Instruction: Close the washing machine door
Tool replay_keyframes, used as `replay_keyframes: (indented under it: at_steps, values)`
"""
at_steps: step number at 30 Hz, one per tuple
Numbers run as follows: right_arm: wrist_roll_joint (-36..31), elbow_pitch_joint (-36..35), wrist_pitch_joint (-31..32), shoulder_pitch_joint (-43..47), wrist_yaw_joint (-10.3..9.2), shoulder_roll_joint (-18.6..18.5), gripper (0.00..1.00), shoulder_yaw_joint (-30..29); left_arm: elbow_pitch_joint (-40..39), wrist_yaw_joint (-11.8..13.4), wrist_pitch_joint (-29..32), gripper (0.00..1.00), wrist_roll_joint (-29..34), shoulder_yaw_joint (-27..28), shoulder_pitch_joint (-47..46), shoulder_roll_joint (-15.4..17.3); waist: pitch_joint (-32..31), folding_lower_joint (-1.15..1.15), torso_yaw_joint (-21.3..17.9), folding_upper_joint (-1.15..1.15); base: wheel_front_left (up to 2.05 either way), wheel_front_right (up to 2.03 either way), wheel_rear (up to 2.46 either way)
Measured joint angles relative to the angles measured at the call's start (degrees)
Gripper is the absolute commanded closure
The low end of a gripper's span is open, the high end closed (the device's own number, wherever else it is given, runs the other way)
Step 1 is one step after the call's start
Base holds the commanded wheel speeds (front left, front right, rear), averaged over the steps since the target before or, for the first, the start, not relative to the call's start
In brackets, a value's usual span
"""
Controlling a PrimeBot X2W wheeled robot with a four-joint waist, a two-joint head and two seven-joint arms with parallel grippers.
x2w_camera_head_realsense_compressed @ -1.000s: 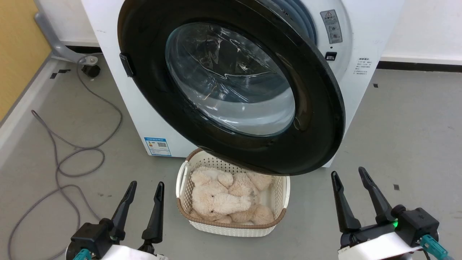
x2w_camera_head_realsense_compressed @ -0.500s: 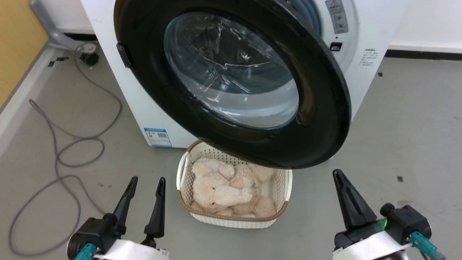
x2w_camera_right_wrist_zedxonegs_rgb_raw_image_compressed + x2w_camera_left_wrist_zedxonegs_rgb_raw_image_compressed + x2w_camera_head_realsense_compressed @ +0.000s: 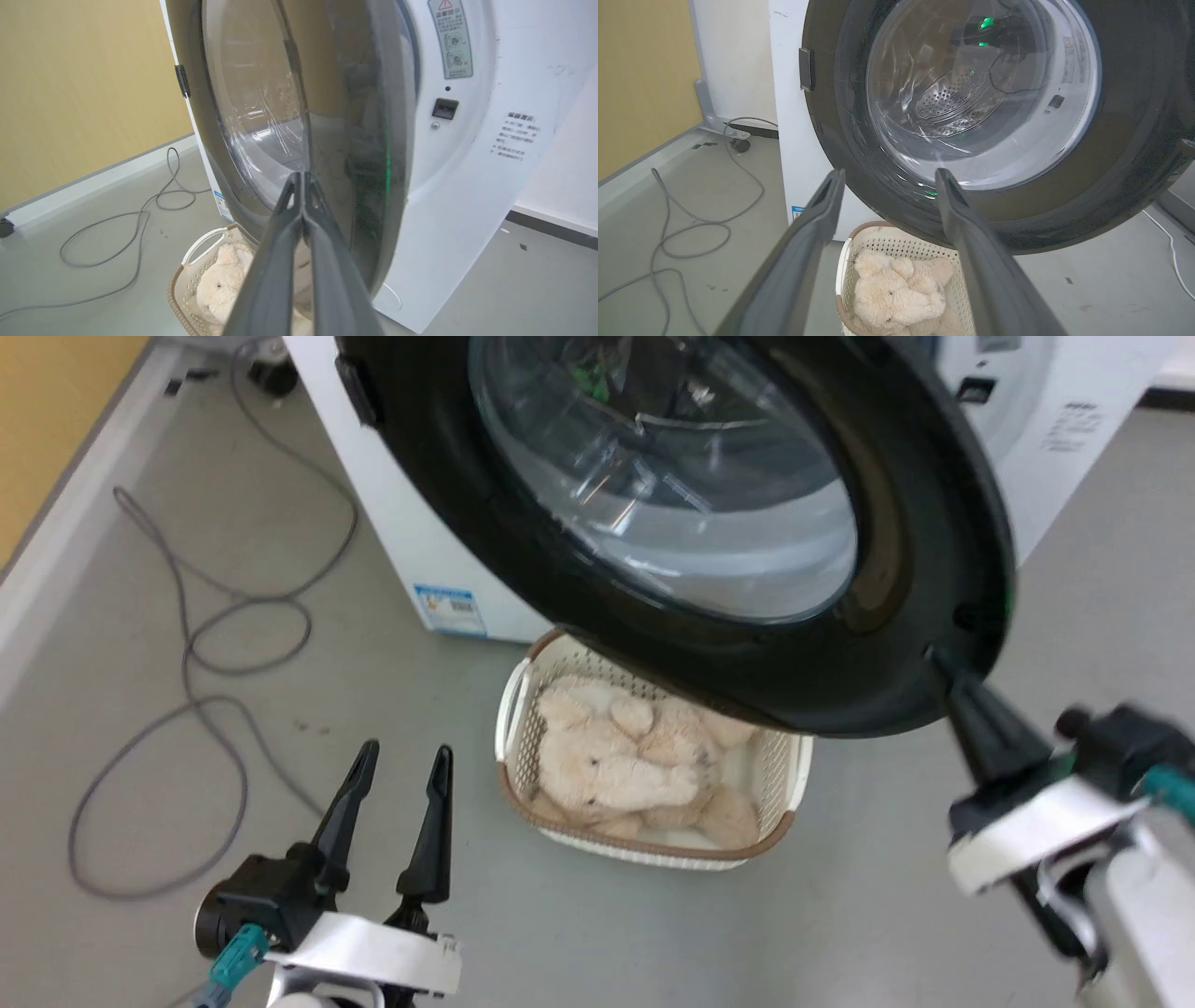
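The washing machine door [image 3: 672, 504] stands open, swung out from the front of the washing machine [image 3: 420, 541]. Its hinged side lies to the robot's left and its free edge to the right. The catch slot [image 3: 444, 108] is seen on the white front panel, well apart from the door's free edge.

The right gripper [image 3: 938, 663] is placed at the lower right of the black rim, on the outer face. Its fingers are pressed together, with nothing held between them. Contact with the rim appears likely but cannot be confirmed. The door lies ahead of and above these fingers, so closure is judged to call for a push forward and to the left, towards the machine front. The right arm is the nearer one.

The left gripper [image 3: 406, 749] is held low, well apart from the door, with its fingers fully parted and empty.

A cream basket [image 3: 789, 775] containing a plush toy [image 3: 616, 765] rests on the floor [image 3: 392, 691] below the door's lower edge. The floor is grey and smooth. A grey cable [image 3: 245, 602] is looped to the left, near a yellow wall [image 3: 47, 429].
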Motion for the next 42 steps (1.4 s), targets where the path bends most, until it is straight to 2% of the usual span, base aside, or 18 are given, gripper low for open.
replay_keyframes:
  at_steps: [14, 20, 30, 42]
  values:
    - [10.0, 4.7, 6.5, -17.4, 0.13, -9.3, 1.0, 2.5, -1.6, 0.0, 0.0, 0.0, 0.0, -1.4, -5.4, -0.9, 8.3, 0.0, 4.0, 0.0, 0.0, 0.0, 0.0]
    - [11.7, 7.5, 9.3, -24.7, 0.14, -11.1, 1.0, 1.4, -2.0, 0.0, 0.0, 0.0, 0.0, -2.0, -7.1, -1.1, 12.1, 0.01, 5.4, 0.0, 0.0, 0.0, 0.0]
    - [10.2, 14.3, 14.0, -35.6, 0.19, -10.0, 1.0, -3.2, -2.2, 0.0, 0.0, 0.0, -0.2, -2.2, -9.1, -1.4, 16.5, 0.01, 6.8, 0.0, 0.0, 0.0, 0.0]
    - [7.6, 18.6, 13.4, -37.4, 0.65, -6.8, 1.0, -5.0, -1.4, 0.0, 0.0, 0.0, -0.2, -2.4, -9.6, -1.5, 15.4, 0.01, 6.8, 0.0, 0.0, 0.0, 0.0]
